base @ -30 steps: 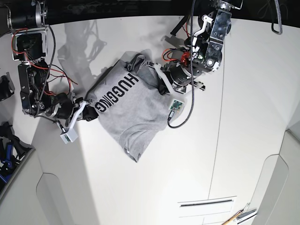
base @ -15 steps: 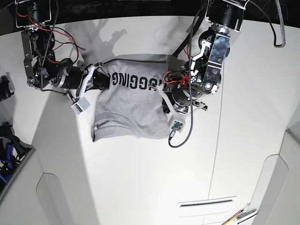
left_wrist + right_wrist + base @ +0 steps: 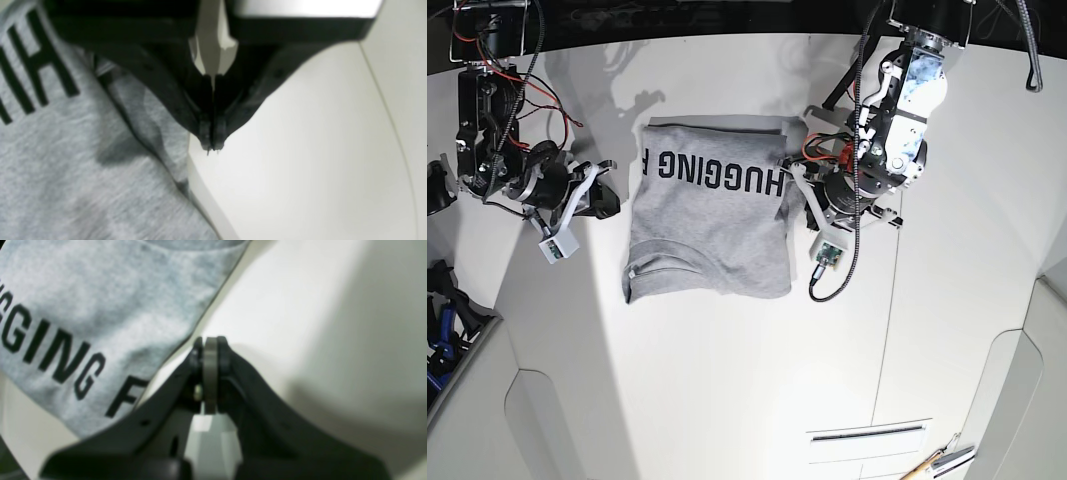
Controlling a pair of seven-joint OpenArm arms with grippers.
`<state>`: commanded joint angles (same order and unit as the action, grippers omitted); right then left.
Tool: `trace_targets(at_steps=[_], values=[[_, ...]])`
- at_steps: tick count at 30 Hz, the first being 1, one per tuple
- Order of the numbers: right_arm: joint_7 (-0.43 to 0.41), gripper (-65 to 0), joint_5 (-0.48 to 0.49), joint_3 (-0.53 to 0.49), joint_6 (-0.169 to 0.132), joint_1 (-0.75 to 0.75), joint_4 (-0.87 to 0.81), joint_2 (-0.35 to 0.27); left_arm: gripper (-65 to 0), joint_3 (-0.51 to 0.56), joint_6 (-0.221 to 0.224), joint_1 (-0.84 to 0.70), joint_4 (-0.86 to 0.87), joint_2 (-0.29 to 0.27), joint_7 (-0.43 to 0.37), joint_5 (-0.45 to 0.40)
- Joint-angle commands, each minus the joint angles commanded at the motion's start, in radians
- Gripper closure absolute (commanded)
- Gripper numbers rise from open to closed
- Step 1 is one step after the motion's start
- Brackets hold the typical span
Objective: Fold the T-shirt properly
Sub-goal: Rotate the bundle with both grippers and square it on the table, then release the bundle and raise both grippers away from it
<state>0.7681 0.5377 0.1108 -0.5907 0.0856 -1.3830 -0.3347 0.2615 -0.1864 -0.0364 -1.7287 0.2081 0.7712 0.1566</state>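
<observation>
The T-shirt (image 3: 707, 230) is soft heather-grey knit cloth, matt and faintly fuzzy, its black lettering (image 3: 717, 176) flat and dull like a print. The bench (image 3: 727, 390) is smooth off-white with a low satin sheen. The left pincer (image 3: 212, 143) and right pincer (image 3: 210, 346) look like matt black plastic, each around a pale grey insert.

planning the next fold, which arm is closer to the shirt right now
Left, probably. The left end effector sits at the shirt edge, its tip shut beside the cloth in the left wrist view. The right end effector hangs off the opposite edge with bare table between, also shut.
</observation>
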Motion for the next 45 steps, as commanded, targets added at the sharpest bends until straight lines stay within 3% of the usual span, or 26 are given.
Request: trace_targets(at_steps=[8,14,16,18,22,25,31,33,41,45], values=[[-0.009,0.0,0.012,-0.066,0.0,0.14,0.21,0.046,0.0,-0.068,-0.001,-0.04,-0.01,0.012,0.014,0.003],[-0.009,0.0,0.012,-0.114,0.0,0.175,0.217,0.085,0.0,-0.162,-0.02,-0.067,-0.035,0.011,0.016,0.003],[0.001,0.0,0.011,-0.093,0.0,0.177,0.197,0.079,0.0,-0.184,-0.02,-0.074,-0.063,0.011,0.035,0.003],[0.064,0.0,0.014,-0.045,0.0,0.176,0.161,0.08,0.0,-0.204,-0.021,-0.112,-0.101,0.012,0.037,0.003],[0.156,0.0,0.075,0.074,0.0,0.139,0.037,0.073,0.0,-0.258,-0.064,-0.234,-0.222,0.011,0.031,0.003],[0.188,0.0,0.18,0.132,-0.001,0.071,-0.063,0.018,0.0,-0.309,-0.065,-0.334,-0.338,0.011,0.034,0.02],[0.229,0.0,0.299,0.156,-0.001,-0.091,-0.188,-0.115,0.0,-0.404,-0.079,-0.543,-0.473,0.011,0.039,0.064],[0.247,0.0,0.322,0.156,-0.001,-0.145,-0.214,-0.144,0.0,-0.424,-0.114,-0.609,-0.498,0.011,0.045,0.064],[0.28,0.0,0.393,0.156,-0.016,-0.37,-0.227,-0.235,0.0,-0.433,-0.138,-0.866,-0.513,0.012,0.087,0.089],[0.285,0.0,0.424,0.156,-0.016,-0.476,-0.227,-0.27,0.0,-0.431,-0.14,-0.99,-0.512,0.05,0.086,0.095]])
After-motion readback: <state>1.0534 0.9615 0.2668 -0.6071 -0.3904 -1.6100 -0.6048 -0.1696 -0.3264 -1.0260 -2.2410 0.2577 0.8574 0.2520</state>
